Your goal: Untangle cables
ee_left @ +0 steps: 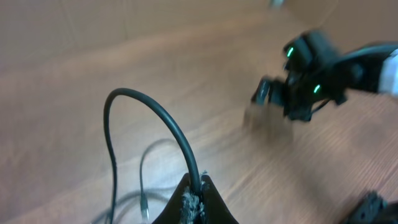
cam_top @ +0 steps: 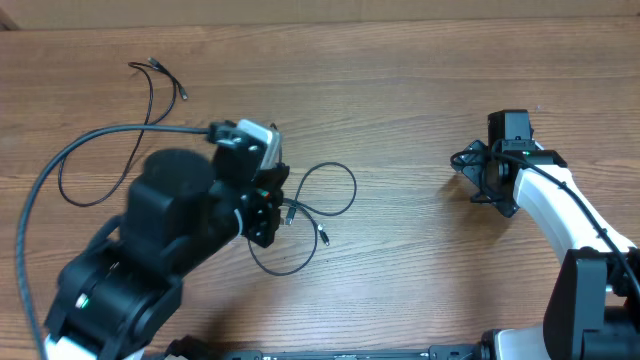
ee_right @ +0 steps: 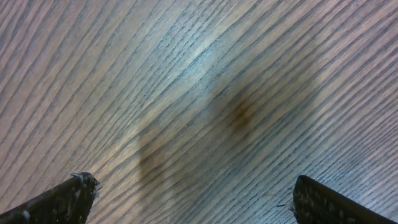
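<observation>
While left gripper [ee_left: 194,190] pinches a cable [ee_left: 177,134] (blurred, seemingly lifted) | right gripper [ee_right: 194,186] spread over table [ee_right: 186,62].

Left hand [ee_left: 194,194] tight on a cable [ee_left: 163,117], wrist apparently near level; right hand [ee_right: 193,186] wide apart, palm down.

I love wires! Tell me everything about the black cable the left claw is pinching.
The cable is thin, black, smooth and bendy, like rubber. The shut left claw pinches it right at the fingertips. From there it arches up, curves over and drops back down toward the wooden table. Its ends cannot be made out.
</observation>
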`<state>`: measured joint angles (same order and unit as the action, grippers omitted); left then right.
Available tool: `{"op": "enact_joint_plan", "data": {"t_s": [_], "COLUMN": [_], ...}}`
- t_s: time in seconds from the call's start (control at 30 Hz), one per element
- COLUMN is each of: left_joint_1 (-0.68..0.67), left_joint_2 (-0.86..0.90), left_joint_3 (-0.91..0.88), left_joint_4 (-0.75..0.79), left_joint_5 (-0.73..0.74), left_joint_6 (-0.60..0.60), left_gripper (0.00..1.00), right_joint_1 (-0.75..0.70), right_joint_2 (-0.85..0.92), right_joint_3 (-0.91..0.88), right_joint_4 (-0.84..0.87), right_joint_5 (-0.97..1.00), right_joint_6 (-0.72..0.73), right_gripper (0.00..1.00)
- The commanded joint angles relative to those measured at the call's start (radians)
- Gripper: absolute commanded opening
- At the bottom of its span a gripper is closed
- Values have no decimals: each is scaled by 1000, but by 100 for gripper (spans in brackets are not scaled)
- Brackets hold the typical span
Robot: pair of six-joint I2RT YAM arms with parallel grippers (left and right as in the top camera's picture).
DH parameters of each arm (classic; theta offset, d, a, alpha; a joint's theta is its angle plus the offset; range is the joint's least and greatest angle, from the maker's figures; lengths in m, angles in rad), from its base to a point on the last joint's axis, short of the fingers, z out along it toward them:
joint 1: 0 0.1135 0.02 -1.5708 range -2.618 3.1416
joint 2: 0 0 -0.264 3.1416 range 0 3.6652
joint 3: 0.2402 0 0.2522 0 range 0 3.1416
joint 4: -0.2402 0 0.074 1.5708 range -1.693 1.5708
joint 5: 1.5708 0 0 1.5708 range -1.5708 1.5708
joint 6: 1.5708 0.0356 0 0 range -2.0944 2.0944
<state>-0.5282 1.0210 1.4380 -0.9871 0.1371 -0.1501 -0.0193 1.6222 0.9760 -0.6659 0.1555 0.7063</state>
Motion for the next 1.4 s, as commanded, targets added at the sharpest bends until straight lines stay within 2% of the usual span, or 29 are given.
{"op": "enact_joint_plan", "data": {"t_s": [0.0, 0.23, 0.6, 0.87, 1.1, 1.2, 1.3, 1.37], "left_joint_1": [2, 2, 2, 2, 2, 2, 2, 2], "left_joint_2": [74, 285, 655, 833, 930, 955, 969, 969], "left_joint_3": [3, 3, 3, 3, 3, 3, 3, 3], "left_joint_4": [-47, -186, -344, -323, -256, -226, -196, -174], "left_joint_5": [-14, -14, -14, -15, -14, -14, -15, -14], "left_joint_6": [-24, -101, -102, -130, -270, -335, -378, -398], "left_gripper": [4, 4, 4, 5, 5, 11, 35, 39], "right_joint_1": [-3, -3, -3, -3, -3, -3, -3, -3], "right_joint_2": [-16, -16, -16, -16, -16, -16, -16, -16], "right_joint_3": [0, 0, 0, 0, 0, 0, 0, 0], "right_joint_4": [5, 5, 5, 5, 5, 5, 5, 5], "right_joint_5": [1, 1, 1, 1, 1, 1, 1, 1], "right_joint_6": [-8, -8, -8, -8, -8, -8, -8, -8], "right_gripper": [100, 100, 100, 100, 100, 100, 100, 100]}}
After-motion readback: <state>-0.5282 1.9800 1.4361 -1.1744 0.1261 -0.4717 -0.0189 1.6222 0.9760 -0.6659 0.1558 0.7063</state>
